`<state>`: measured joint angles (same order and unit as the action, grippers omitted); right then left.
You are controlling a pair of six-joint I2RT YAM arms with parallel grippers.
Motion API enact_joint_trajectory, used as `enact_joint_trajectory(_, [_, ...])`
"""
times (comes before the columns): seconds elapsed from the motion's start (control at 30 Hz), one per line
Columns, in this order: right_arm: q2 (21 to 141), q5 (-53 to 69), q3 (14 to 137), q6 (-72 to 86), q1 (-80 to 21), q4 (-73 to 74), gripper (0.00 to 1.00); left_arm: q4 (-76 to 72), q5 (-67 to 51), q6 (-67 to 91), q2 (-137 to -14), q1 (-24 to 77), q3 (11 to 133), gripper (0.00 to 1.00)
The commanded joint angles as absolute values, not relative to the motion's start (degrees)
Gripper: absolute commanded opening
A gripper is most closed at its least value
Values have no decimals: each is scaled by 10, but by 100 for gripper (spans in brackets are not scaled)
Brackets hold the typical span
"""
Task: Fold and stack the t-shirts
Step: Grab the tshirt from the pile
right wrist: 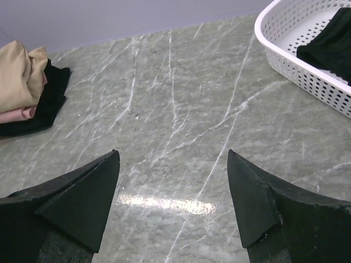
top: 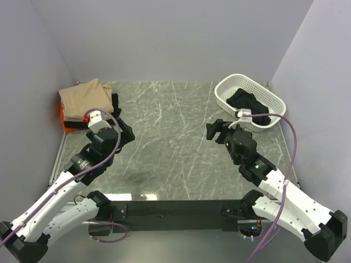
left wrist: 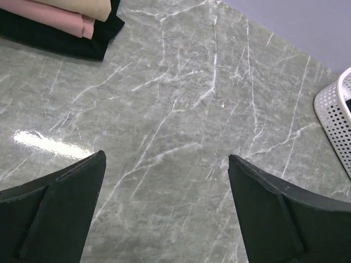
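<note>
A stack of folded t-shirts [top: 88, 98] lies at the table's far left, tan on top with pink, black and orange [top: 68, 124] layers under it. It also shows in the left wrist view [left wrist: 55, 16] and the right wrist view [right wrist: 22, 82]. A crumpled black t-shirt [top: 249, 103] lies in the white basket [top: 224, 96], also seen in the right wrist view [right wrist: 329, 44]. My left gripper [top: 125, 131] [left wrist: 165, 156] is open and empty, just right of the stack. My right gripper [top: 215, 130] [right wrist: 173, 152] is open and empty, left of the basket.
The grey marble table [top: 175, 142] lies between the two grippers. The basket [right wrist: 296, 68] stands at the far right by the wall. Purple walls close in the back and both sides. A light glare shows on the table under each gripper.
</note>
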<state>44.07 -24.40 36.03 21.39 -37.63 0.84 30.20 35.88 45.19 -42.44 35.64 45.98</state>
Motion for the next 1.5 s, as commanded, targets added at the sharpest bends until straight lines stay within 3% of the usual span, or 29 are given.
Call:
enact_joint_trajectory(0.0, [446,-264,364,218,-379,-4,86,292,363,446,-434,361,475,99])
enact_joint_trajectory(0.33, [496,-300,411,182,-357,25,90,288,352,446,-429,365,472,99])
enact_joint_trajectory(0.57, [588,-169,485,190,-182,46,89,301,352,454,-418,367,468,99])
enact_joint_trajectory(0.97, [831,-200,703,186,-14,164,87,307,355,454,-407,381,468,99])
enact_joint_trajectory(1.47, [930,-175,702,201,97,179,85,312,365,454,-408,390,472,99])
